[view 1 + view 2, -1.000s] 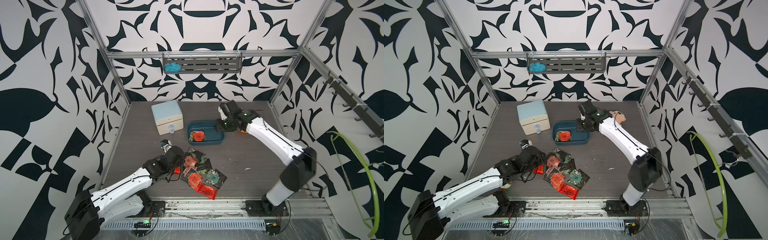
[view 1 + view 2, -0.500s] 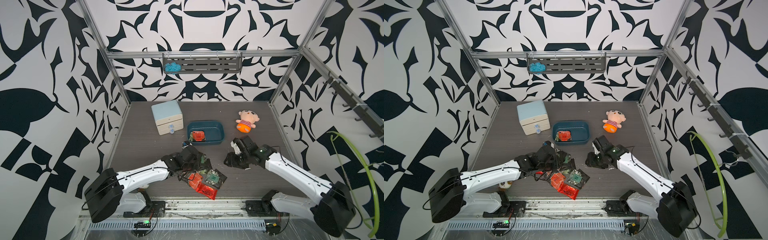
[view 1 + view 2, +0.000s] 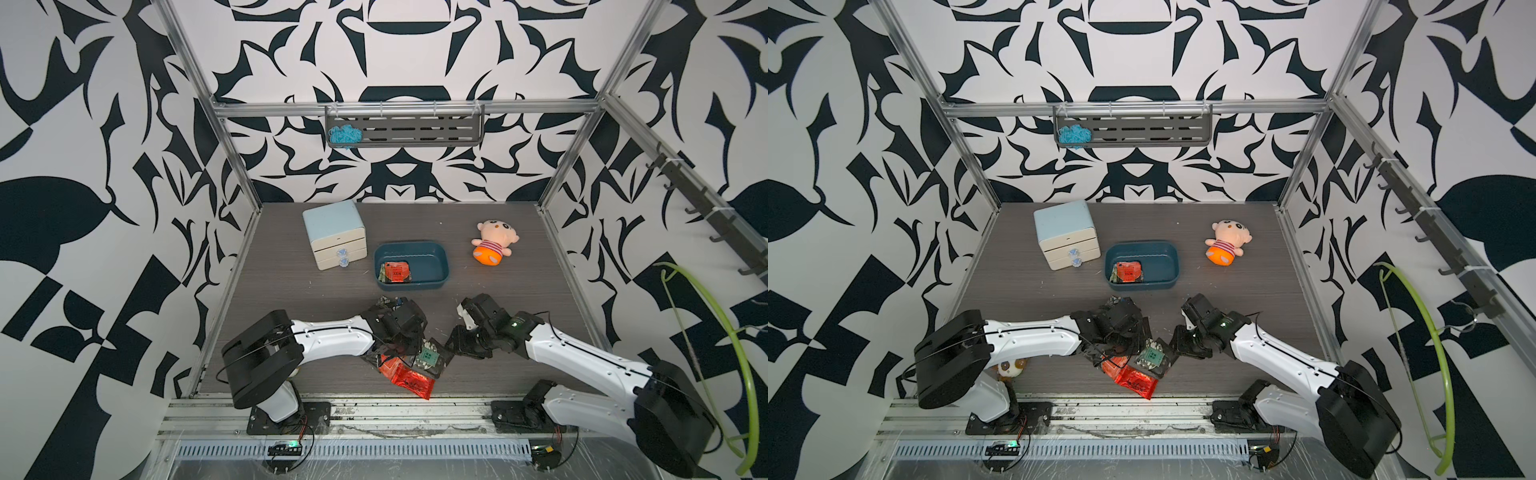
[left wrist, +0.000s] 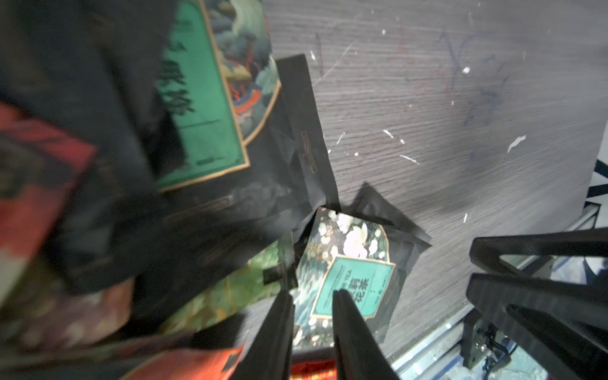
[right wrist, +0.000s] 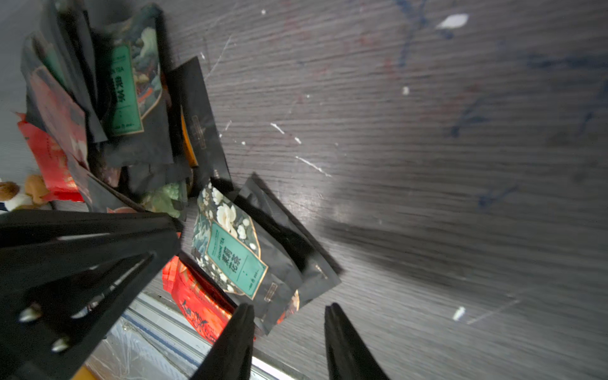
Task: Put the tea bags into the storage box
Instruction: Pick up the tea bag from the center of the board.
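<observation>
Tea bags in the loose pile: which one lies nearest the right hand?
The flowered sachet, black with white blossoms and a teal label, topmost at the pile's edge beside the right hand.

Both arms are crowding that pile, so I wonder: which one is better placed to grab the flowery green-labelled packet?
Probably right. The right fingers stand open at a free corner of the packet, beside bare table; the left fingers, nearly closed, point at its flat face.
</observation>
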{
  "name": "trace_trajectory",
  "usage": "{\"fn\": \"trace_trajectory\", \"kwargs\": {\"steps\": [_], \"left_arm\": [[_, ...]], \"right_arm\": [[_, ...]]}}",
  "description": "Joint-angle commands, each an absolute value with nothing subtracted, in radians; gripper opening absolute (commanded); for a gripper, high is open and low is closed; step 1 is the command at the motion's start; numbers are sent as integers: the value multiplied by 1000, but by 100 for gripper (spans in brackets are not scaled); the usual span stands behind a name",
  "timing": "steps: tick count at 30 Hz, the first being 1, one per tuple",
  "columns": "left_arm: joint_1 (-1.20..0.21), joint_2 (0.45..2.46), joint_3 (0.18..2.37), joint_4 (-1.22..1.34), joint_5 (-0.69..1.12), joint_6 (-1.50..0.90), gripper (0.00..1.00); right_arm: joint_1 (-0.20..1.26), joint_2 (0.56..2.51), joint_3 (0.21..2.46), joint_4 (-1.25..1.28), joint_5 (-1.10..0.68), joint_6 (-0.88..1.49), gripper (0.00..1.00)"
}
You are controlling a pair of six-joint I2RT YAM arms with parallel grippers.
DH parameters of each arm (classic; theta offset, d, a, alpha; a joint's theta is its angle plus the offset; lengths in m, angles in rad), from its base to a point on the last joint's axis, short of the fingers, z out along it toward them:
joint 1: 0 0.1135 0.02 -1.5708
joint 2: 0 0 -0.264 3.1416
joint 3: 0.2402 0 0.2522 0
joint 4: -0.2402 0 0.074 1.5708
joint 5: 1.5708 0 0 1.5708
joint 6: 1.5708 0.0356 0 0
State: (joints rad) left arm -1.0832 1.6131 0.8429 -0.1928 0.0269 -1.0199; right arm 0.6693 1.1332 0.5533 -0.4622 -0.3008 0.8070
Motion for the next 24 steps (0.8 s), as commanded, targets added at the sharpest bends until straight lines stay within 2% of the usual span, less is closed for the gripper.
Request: {"fn": "trace_trajectory", "kwargs": {"steps": [1, 4, 11, 17, 24], "left_arm": [[-1086, 1656, 858, -164, 77, -1015, 24], [-1088, 1675, 854, -153, 81, -1026, 23], [-1088, 1703, 842, -134, 89, -1043, 23], [-1088, 1712, 842, -135, 92, -1048, 23], [-1088, 1718, 845, -138, 93, -1048, 23]], "right_arm": [[676, 1160, 555, -411, -299, 814, 38], [680, 1184, 560, -408, -299, 807, 35], [683, 1211, 554, -403, -292, 801, 34], [686, 1215, 550, -393, -302, 811, 26], [689, 1200, 515, -421, -287, 807, 31]]}}
